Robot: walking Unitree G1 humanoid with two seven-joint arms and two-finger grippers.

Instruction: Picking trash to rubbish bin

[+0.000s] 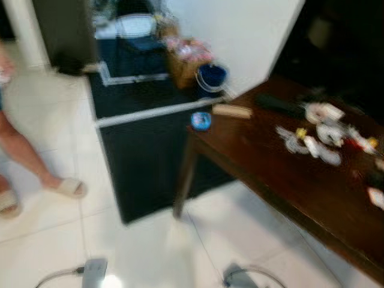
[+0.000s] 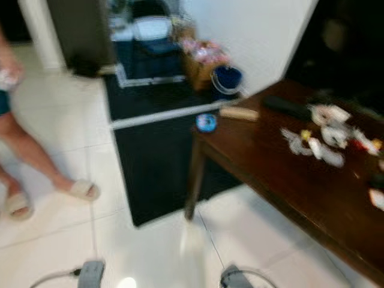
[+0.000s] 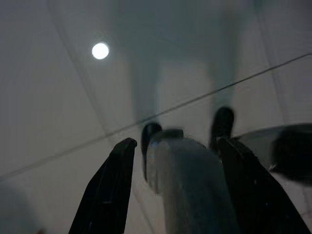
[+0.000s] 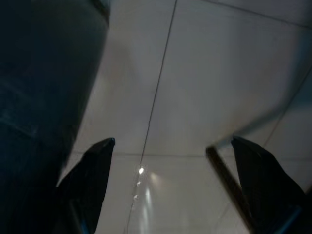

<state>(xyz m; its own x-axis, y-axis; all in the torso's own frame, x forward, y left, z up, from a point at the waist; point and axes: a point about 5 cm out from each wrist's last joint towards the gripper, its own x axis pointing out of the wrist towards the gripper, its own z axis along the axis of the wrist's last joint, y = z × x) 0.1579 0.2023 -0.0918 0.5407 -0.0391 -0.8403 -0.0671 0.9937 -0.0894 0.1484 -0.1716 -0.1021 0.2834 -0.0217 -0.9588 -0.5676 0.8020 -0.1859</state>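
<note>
Blurred head views. Trash (image 1: pixel 318 135) lies scattered on the brown table (image 1: pixel 282 174), toward its far right side. A blue bucket (image 1: pixel 211 77) stands beyond the table by the white wall. A person's legs (image 1: pixel 27 162) at left. Left gripper (image 3: pixel 173 161) and right gripper (image 4: pixel 170 161) hang over floor tiles, fingers spread wide, empty

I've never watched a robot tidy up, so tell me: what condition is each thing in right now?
Left gripper: open, empty, over floor tiles.
Right gripper: open, empty, hanging low.
Wrappers: scattered on the table, unpicked.
Wooden table: cluttered at its far end.
Blue bucket: upright by the wall.
</note>
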